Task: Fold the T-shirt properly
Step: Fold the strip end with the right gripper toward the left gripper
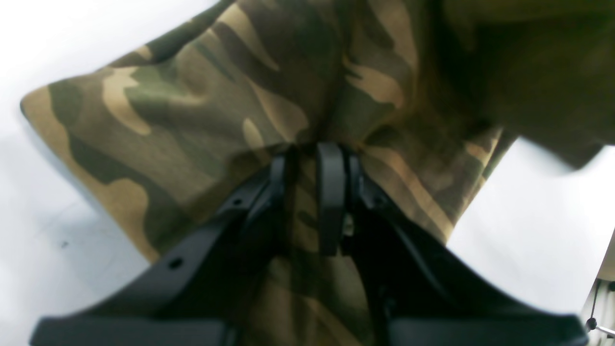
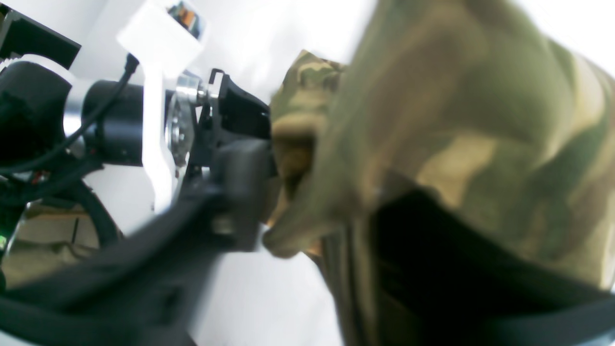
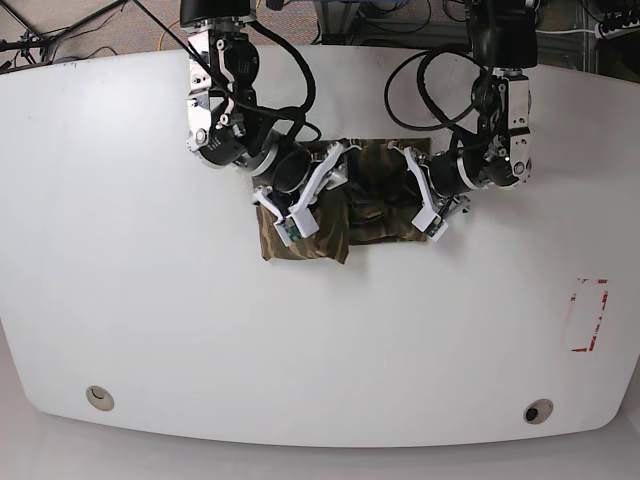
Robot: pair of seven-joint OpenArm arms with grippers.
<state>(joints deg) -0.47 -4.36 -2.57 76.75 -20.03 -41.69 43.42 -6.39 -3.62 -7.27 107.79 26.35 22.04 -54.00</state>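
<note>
The camouflage T-shirt [image 3: 312,243] lies bunched and partly folded at the middle back of the white table [image 3: 150,280]. In the left wrist view my left gripper [image 1: 307,158] is shut, with camouflage cloth [image 1: 192,125] pinched between its black fingers. In the base view it [image 3: 392,160] sits at the shirt's right upper part. My right gripper [image 3: 338,162] is at the shirt's left upper part. In the blurred right wrist view cloth [image 2: 480,120] is bunched between its fingers and drapes over one of them. The collar and label are hidden.
The two arms stand close together over the shirt, and the left arm's wrist [image 2: 110,120] shows in the right wrist view. A red rectangle [image 3: 588,315] is marked at the table's right. Two round holes [image 3: 97,398] [image 3: 538,411] lie near the front edge. Cables [image 3: 60,25] run behind the table.
</note>
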